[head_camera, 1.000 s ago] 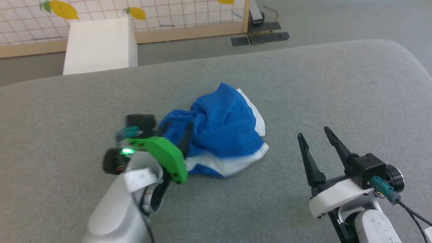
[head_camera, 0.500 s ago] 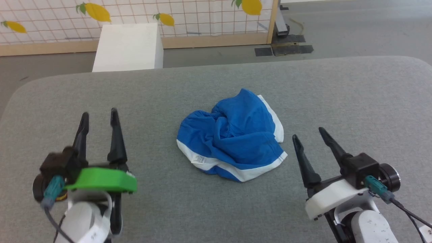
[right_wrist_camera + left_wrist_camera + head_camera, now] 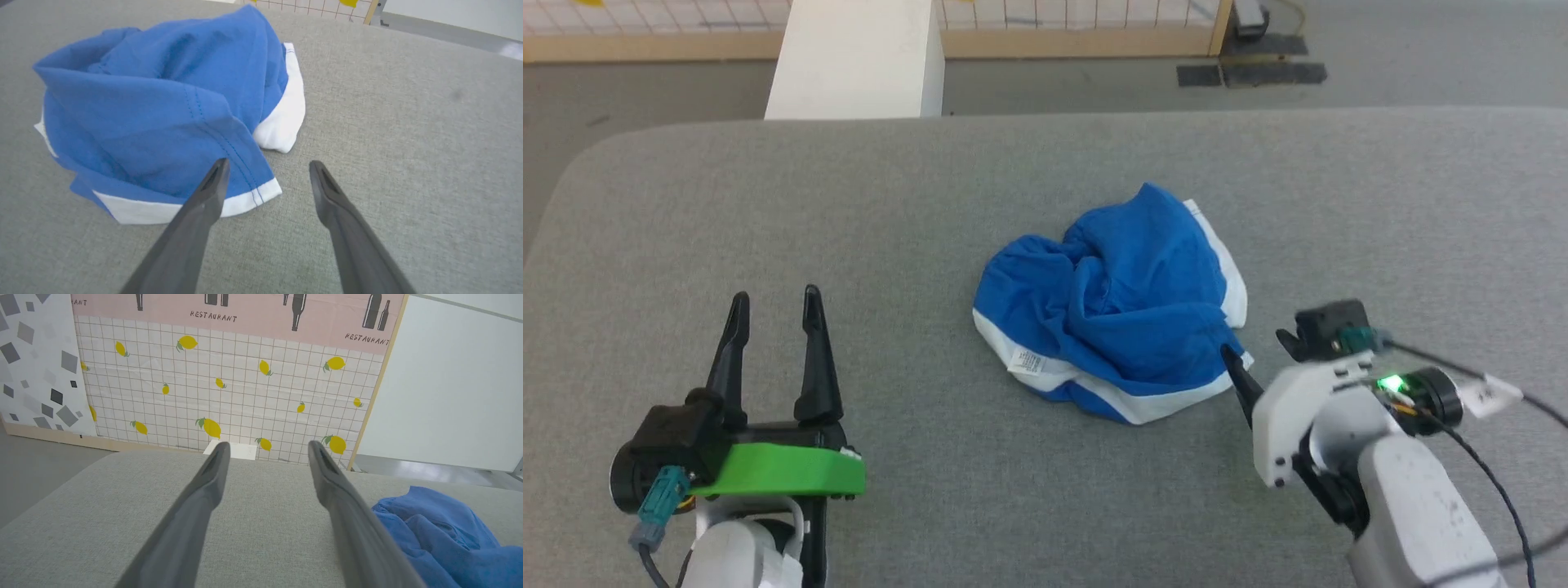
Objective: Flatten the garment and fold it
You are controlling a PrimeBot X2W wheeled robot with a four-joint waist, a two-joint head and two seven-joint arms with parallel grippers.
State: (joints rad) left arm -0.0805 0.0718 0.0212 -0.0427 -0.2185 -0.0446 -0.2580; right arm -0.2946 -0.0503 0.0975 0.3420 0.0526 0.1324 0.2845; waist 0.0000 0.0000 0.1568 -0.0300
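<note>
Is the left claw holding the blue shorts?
No, the left gripper is open and empty, well apart from the crumpled shorts.

1. Left gripper [image 3: 774, 296]: lower left in head view, fingers pointing straight up the frame, near parallel, spread wide.
2. Left wrist view: same gripper [image 3: 268, 444], tips well apart.
3. Green plate [image 3: 776, 472] sits level across the left wrist; pale left forearm [image 3: 735, 555] rises from the bottom edge.
4. Right gripper [image 3: 1252, 343]: lower right, rolled over, aimed up-left. One finger [image 3: 1235, 371] is clear, the other mostly hidden behind the wrist.
5. Right wrist view: gripper [image 3: 268, 162] spread wide, tips well apart.
6. White plate [image 3: 1278, 408] on the right wrist, green LED [image 3: 1390, 384] lit; right forearm [image 3: 1413, 506] runs to the lower right.
</note>
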